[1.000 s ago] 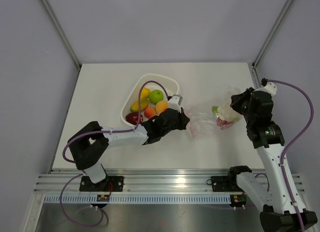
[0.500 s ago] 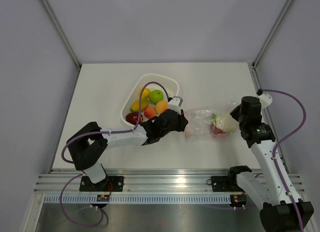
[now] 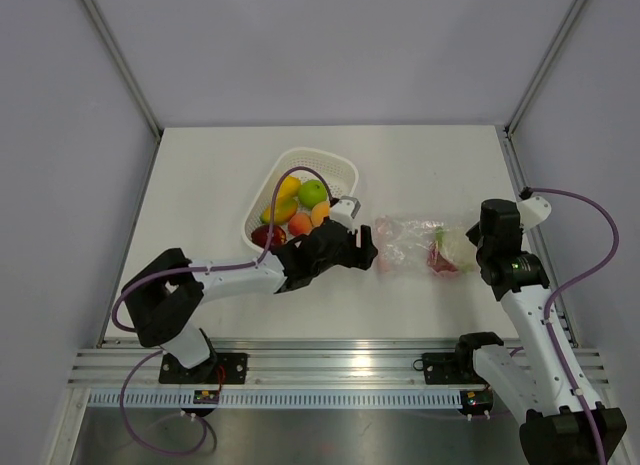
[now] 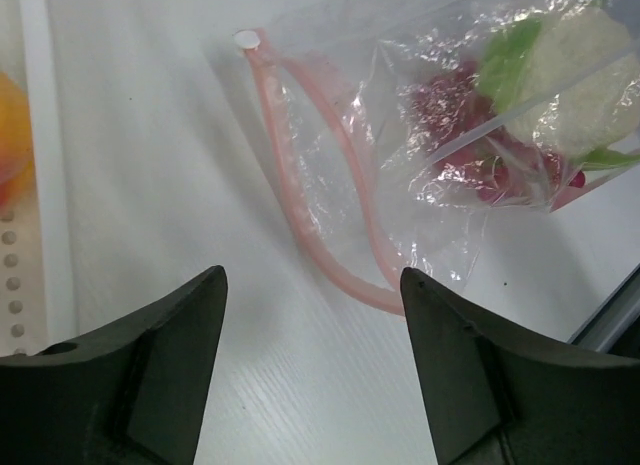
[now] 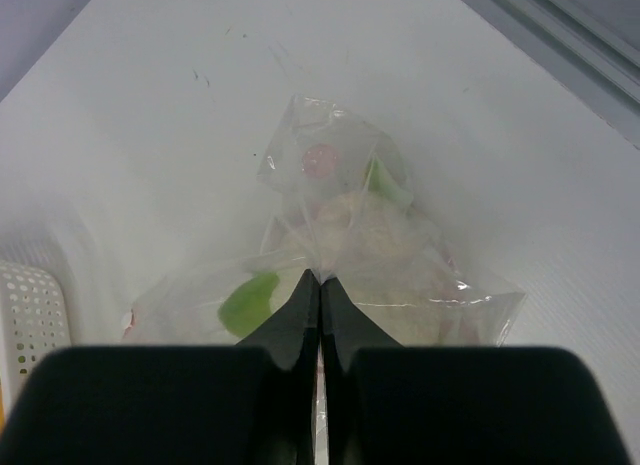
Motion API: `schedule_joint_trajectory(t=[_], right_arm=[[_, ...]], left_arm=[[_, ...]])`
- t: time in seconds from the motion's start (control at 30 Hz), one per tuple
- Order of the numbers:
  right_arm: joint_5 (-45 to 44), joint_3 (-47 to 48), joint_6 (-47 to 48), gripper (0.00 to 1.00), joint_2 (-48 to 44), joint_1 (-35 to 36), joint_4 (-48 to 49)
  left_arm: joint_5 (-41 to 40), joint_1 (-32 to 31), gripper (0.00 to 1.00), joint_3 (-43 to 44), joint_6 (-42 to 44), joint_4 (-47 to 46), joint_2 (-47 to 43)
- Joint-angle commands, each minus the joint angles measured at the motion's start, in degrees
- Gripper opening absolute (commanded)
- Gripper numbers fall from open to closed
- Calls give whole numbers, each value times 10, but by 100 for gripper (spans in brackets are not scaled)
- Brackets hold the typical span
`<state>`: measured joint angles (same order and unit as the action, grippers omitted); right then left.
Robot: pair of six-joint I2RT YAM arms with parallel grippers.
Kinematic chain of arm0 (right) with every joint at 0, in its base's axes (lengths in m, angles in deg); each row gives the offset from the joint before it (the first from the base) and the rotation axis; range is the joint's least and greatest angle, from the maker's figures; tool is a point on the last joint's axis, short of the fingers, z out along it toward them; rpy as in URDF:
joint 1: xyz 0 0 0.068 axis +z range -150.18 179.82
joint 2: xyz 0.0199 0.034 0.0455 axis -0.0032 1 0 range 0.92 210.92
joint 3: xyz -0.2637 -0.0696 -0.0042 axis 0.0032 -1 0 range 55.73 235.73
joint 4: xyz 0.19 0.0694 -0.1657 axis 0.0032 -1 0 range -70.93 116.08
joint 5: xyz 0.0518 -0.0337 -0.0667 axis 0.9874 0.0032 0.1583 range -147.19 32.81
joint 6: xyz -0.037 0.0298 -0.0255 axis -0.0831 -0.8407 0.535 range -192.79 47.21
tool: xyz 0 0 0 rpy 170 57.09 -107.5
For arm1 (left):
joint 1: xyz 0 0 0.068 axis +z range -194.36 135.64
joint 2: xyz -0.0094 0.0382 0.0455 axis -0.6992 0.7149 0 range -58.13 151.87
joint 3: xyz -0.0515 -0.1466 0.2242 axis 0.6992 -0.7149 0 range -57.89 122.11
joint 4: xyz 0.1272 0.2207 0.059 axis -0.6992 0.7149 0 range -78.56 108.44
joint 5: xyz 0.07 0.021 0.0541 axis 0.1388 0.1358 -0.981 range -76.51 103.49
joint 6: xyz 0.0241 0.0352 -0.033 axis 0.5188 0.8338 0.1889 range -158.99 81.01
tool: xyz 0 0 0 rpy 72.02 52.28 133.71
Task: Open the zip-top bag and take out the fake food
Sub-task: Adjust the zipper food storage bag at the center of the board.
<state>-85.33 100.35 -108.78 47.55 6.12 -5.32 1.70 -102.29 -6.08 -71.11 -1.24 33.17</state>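
Note:
The zip-top bag [image 3: 415, 243] lies on the table between my two grippers. Its pink zip strip [image 4: 318, 247] stands parted in a loop at the mouth, which faces left. Inside the bag are a pale green-white leafy piece [image 4: 575, 75] and a dark red piece [image 4: 465, 135] of the fake food. My left gripper [image 4: 310, 277] is open just short of the strip, holding nothing. My right gripper [image 5: 320, 277] is shut on the bag's clear film at the far end, over the leafy piece [image 5: 375, 240]. More fake food sits in the basket: a green apple [image 3: 313, 192], an orange [image 3: 322, 215] and yellow pieces [image 3: 287, 188].
The white perforated basket [image 3: 343, 171] stands just left of the bag, behind my left wrist. Its rim shows at the left edge of the left wrist view [image 4: 32, 185]. The table's right edge rail [image 3: 522, 180] runs close to my right arm.
My left gripper has opened, let go of the bag's mouth and drawn back a little. My right gripper has come down and nearer, and the bag now lies flatter on the table.

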Motion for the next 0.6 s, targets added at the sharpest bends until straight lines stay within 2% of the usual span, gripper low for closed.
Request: schedule_joint_trajectory(t=[0.0,0.1,0.27,0.33,0.53,0.57], right_arm=[[-45,5,-13,5,-4,-2,8],[-48,5,-15,5,-3,-2,6],[-50,4,-17,5,-8,-2,6],[-49,1,-17,5,-9,-2,8],[-46,-1,-16,5,-14,-2,11],[-45,-1,-16,5,-14,-3,12]], left_arm=[[7,11,71,-9,-7,-9,-18],[19,16,65,-5,-25,-4,-3],[29,17,45,23,-30,13,29],[44,17,40,36,-27,14,55],[84,17,41,78,-28,14,115],[90,17,43,80,-29,10,119]])
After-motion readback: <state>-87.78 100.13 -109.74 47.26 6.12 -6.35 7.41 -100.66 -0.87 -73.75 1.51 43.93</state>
